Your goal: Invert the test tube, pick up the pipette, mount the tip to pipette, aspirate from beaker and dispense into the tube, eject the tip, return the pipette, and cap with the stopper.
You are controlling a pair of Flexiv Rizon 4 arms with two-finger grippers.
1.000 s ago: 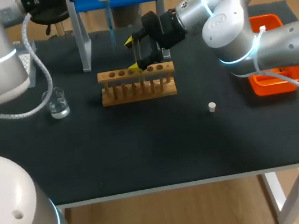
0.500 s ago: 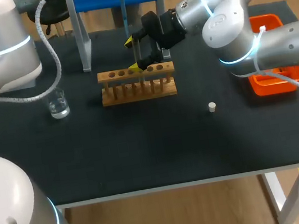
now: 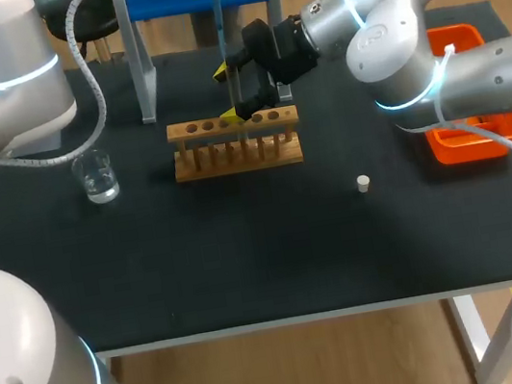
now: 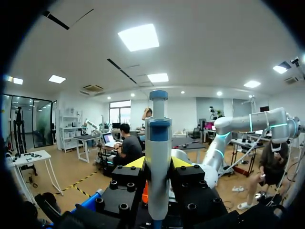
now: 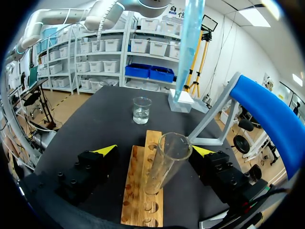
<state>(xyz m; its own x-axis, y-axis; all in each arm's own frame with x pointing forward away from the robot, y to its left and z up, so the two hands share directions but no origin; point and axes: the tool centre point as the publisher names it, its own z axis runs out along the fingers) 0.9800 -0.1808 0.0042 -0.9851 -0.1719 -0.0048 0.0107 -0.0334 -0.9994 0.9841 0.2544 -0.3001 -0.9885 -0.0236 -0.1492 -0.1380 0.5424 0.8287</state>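
Head view had our right gripper (image 3: 227, 92) over the wooden rack (image 3: 235, 149). From the right wrist view we saw its fingers standing apart on either side of the test tube (image 5: 164, 162), which stood mouth-up and slightly tilted in a rack hole, with neither finger touching it. Our left gripper (image 4: 158, 164) was clamped on the pipette (image 4: 158, 138), whose blue tip (image 5: 188, 47) hung above the tube's mouth, while the beaker (image 3: 98, 176) and the stopper (image 3: 363, 183) sat on the table apart from the rack.
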